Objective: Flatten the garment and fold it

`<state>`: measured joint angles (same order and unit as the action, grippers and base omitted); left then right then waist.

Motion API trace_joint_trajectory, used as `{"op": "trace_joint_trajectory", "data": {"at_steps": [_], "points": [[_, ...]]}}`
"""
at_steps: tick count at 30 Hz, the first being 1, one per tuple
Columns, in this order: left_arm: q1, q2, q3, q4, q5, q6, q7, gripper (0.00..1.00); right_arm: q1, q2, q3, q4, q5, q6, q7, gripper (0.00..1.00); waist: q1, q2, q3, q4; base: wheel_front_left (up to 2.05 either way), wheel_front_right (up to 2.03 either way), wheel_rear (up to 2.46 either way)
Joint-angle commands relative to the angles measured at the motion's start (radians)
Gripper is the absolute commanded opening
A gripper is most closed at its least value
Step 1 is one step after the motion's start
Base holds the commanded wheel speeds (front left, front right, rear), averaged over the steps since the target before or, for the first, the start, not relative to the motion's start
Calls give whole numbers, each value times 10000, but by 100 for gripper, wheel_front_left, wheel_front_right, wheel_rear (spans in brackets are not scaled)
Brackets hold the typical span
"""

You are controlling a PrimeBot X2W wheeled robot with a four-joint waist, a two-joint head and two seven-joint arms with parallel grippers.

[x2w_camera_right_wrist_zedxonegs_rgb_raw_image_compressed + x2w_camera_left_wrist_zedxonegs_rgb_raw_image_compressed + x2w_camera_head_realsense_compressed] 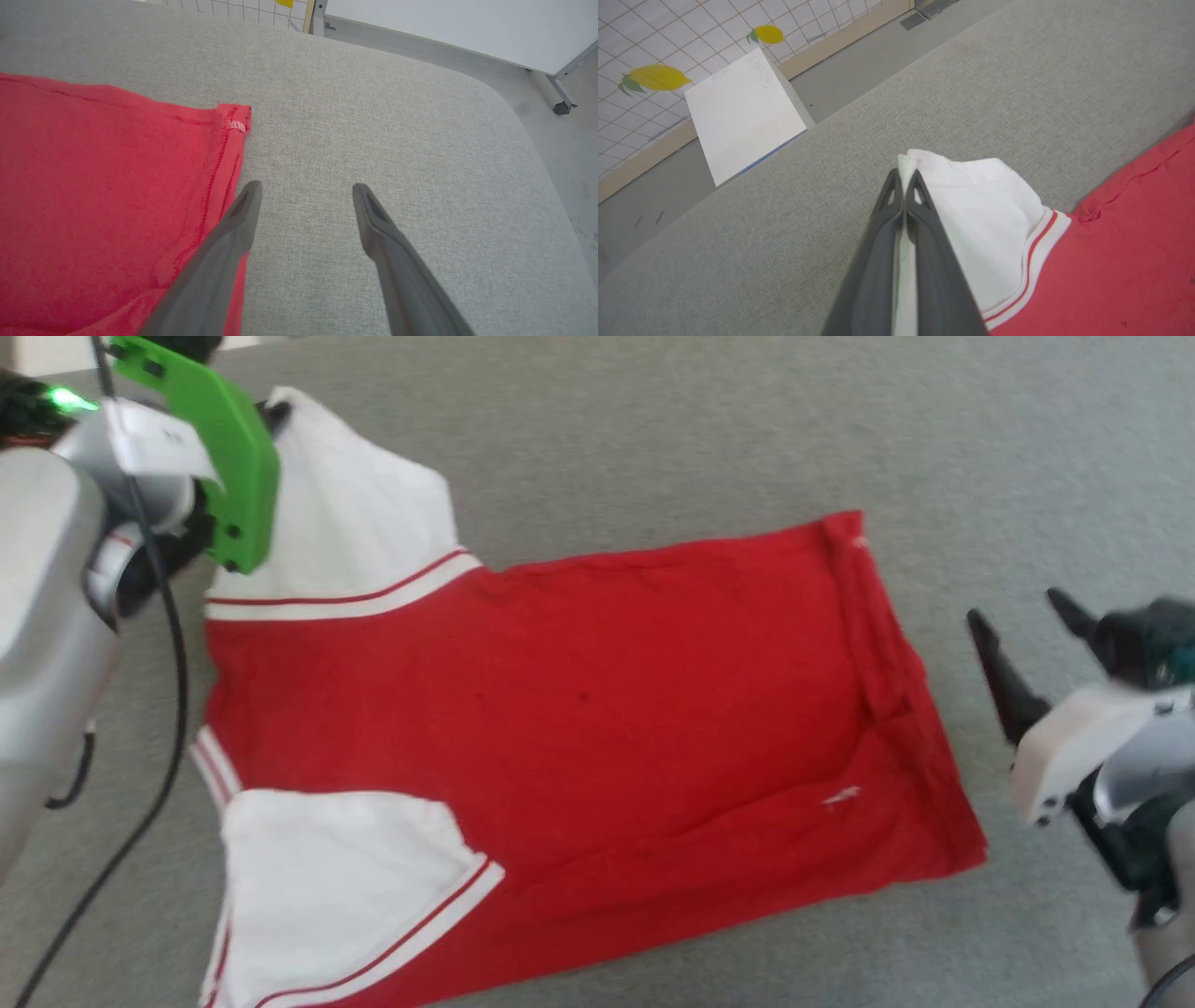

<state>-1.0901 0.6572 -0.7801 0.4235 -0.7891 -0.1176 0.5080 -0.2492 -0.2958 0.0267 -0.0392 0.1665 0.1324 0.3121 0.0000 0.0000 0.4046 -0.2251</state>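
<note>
A: One red thin-fabric T-shirt with white sleeves [560, 709] — location?
B: Spread on the grey upholstered surface [709, 420], sleeves left, hem right.
A: Jaws?
B: The left gripper [904, 179] is clamped on the far white sleeve's edge. The right gripper [307, 185] is spread wide, holding nothing — just beside the hem, on the right.

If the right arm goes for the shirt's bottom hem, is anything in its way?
Nothing visible. The open right gripper hangs by the hem of the garment, with bare grey cushion beside it. The left gripper is shut on a white sleeve.
</note>
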Motion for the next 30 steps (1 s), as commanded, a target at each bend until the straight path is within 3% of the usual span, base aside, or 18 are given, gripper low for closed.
{"op": "trace_joint_trajectory", "data": {"at_steps": [1, 6, 13, 22, 30], "points": [[264, -63, 0, -288, 73, 50, -321, 0, -433, -334, 237, -90, 294, -17, 475, 100, 0, 0, -510, 909, 0, 0, 0], [916, -32, 57, -1629, 352, 454, -1361, 0, -1682, -1841, 1238, 144, 1318, -17, 2230, 100, 0, 0, -435, 1566, 0, 0, 0], [1676, 51, -39, -3483, 665, 939, -2050, 0, -3294, -3217, 2762, 1155, 2444, -17, 4103, 100, 0, 0, -149, 2318, 0, 0, 0], [2305, 161, -260, -5051, 1015, 1463, -2281, 0, -4682, -3474, 4255, 3031, 2962, -17, 5183, 100, 0, 0, 282, 2937, 0, 0, 0], [2404, 139, -312, -5305, 1035, 1623, -2289, 0, -4819, -3492, 5294, 4212, 3309, -17, 5377, 100, 0, 0, 542, 3170, 0, 0, 0]]}}
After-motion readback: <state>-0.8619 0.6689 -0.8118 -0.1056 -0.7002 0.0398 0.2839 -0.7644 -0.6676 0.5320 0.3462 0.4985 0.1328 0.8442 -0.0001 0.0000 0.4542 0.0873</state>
